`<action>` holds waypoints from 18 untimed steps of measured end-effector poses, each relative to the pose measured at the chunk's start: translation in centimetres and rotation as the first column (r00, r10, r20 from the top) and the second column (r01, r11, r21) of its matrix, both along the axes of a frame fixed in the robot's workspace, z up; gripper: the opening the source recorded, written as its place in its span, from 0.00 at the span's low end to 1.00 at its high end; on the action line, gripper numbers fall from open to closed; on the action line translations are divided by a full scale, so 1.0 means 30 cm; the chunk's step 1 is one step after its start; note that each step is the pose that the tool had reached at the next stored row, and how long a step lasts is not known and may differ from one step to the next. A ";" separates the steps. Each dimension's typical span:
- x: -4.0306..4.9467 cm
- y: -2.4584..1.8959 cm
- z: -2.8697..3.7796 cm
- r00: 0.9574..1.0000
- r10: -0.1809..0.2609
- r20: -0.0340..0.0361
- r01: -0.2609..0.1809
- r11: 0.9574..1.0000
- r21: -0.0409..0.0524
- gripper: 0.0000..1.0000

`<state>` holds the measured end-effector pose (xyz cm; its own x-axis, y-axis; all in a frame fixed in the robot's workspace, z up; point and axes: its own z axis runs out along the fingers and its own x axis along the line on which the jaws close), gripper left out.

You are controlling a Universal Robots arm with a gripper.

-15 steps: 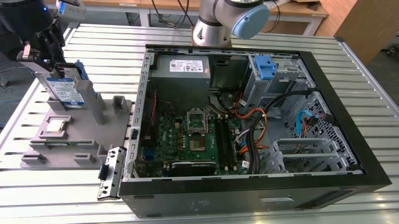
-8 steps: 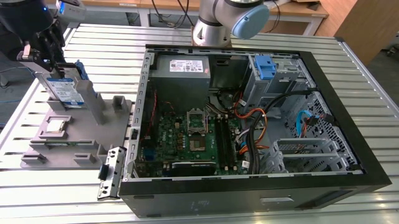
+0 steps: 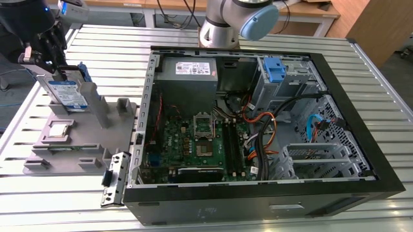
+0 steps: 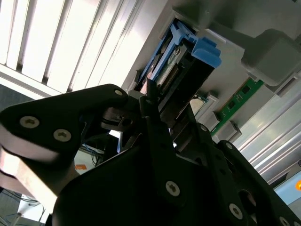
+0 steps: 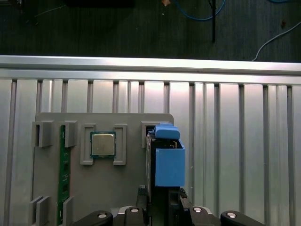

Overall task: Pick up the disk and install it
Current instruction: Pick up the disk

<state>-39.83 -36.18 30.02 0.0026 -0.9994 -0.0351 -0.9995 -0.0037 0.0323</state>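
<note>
Below the fingers [image 4: 153, 113] spreads the slatted metal desk [image 3: 258, 36], which carries everything else. Well away from them, toward the exterior view's right, the open computer case [image 3: 258, 198] lies on its side so that its inside faces upward. A blue bracket [image 3: 274, 70] sits in the drive bay at its far corner, well apart from the fingers.

Directly under the fingers is a grey holder [image 3: 65, 154], whose slots keep parts apart and easy to reach. The disk [image 3: 67, 94] stands on edge in one slot, label outward, which leaves its top edge free for a grasp from above.

The fingers have the disk between them and look closed on its two flat sides just below that top edge, with the blue rail [image 5: 169, 165] beyond their tips. I judge the disk gripped but not yet clear of its slot.

Beside the fingers, a square chip [image 5: 102, 143] lies flat in its own pocket. A green memory stick [image 5: 61, 174] lies farther out.
</note>
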 end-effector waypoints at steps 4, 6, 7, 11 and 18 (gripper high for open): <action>0.000 0.000 0.000 1.000 0.000 0.000 0.000 1.000 0.000 0.35; 0.000 0.000 0.000 1.000 0.000 0.000 0.000 1.000 0.000 0.35; 0.000 0.000 0.000 1.000 0.000 0.000 0.000 1.000 0.000 0.35; 0.000 0.000 0.000 1.000 0.000 0.000 0.000 1.000 0.000 0.35; 0.000 -0.001 0.000 0.999 -0.032 0.000 0.032 0.999 0.000 0.35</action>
<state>-39.83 -36.19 30.01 -0.0294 -0.9990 -0.0351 -0.9991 0.0283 0.0322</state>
